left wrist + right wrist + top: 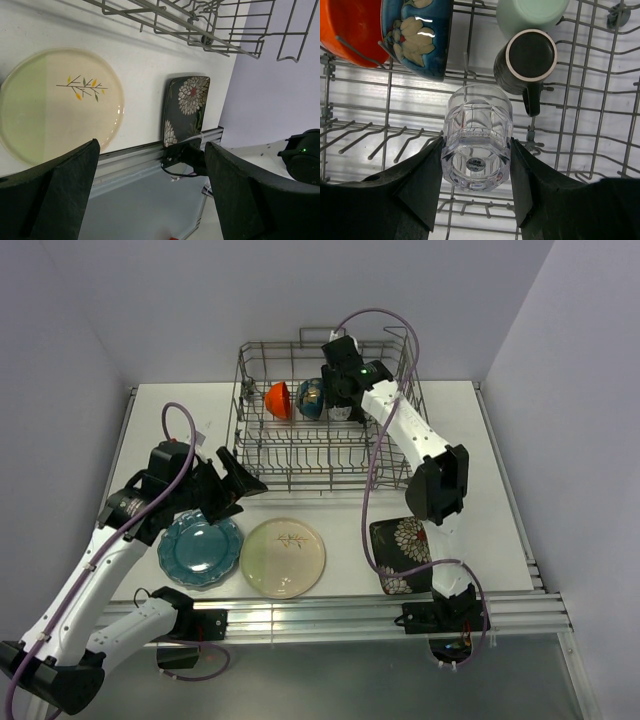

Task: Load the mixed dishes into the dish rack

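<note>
The grey wire dish rack [300, 455] stands at the back of the table. In the right wrist view it holds the red-orange bowl [347, 30], the dark bowl [417, 37], the pale green cup [532, 12] and the black mug [530, 55]. My right gripper [476, 167] is inside the rack [600, 100], shut on the clear glass [477, 135], which is held base up over the wires. My left gripper [247, 478] is open and empty by the rack's front left corner. The teal scalloped plate [200, 550], cream round plate [283, 557] and black square floral plate [400, 555] lie flat on the table.
In the left wrist view the cream plate [60, 100] and black floral plate [186, 107] lie near the table's front rail [135, 160], with the rack's lower edge [200, 30] above them. White walls close in the table on three sides.
</note>
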Tool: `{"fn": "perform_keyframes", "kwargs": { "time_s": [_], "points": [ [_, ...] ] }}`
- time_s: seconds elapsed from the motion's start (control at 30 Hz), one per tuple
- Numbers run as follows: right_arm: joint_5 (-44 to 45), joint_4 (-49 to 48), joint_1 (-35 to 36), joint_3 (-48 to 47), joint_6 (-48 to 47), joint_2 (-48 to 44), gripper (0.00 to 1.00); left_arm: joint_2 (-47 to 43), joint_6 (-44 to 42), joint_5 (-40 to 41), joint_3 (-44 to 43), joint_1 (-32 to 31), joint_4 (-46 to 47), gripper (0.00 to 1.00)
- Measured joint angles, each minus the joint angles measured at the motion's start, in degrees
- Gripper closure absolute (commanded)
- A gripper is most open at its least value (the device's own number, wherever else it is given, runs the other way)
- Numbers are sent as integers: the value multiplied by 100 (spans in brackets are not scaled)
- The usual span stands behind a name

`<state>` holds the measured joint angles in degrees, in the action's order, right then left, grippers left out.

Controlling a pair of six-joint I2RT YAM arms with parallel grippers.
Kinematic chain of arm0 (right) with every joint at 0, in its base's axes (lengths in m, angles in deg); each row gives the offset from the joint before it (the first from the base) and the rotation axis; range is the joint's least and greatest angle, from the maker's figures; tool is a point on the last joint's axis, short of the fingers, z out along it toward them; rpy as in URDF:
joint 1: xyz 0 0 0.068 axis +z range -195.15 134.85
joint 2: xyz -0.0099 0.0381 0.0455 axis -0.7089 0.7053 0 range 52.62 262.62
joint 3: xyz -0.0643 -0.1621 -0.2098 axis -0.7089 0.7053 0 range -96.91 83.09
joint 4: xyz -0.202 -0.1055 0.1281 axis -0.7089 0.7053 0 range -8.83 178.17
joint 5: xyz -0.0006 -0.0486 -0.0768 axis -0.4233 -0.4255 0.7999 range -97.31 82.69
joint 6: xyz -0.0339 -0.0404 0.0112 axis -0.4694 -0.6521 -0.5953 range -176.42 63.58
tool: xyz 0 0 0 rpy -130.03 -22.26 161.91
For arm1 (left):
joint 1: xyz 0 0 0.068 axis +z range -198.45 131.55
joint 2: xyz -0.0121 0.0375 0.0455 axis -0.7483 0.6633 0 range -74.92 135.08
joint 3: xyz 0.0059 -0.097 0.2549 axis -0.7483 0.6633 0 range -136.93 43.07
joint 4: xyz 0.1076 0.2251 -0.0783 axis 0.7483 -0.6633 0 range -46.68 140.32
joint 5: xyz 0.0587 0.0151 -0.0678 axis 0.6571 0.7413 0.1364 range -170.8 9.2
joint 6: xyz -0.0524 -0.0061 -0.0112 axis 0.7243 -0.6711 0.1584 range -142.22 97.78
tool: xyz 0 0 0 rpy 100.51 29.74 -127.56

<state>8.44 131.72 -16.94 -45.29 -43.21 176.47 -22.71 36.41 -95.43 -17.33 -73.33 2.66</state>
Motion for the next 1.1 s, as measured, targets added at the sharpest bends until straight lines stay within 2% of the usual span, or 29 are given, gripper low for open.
{"fn": "perform_keyframes", "kwargs": {
  "time_s": [0.2,0.4,1.1],
  "points": [
    [37,-278,-13,-9,-146,138,100,-57,11,46,13,0,-26,8],
    [76,-498,-111,-439,-190,391,100,-90,13,59,70,0,-33,7],
    [-46,-728,-199,-750,-245,804,100,46,-96,125,79,0,-245,7]
  ]
}}
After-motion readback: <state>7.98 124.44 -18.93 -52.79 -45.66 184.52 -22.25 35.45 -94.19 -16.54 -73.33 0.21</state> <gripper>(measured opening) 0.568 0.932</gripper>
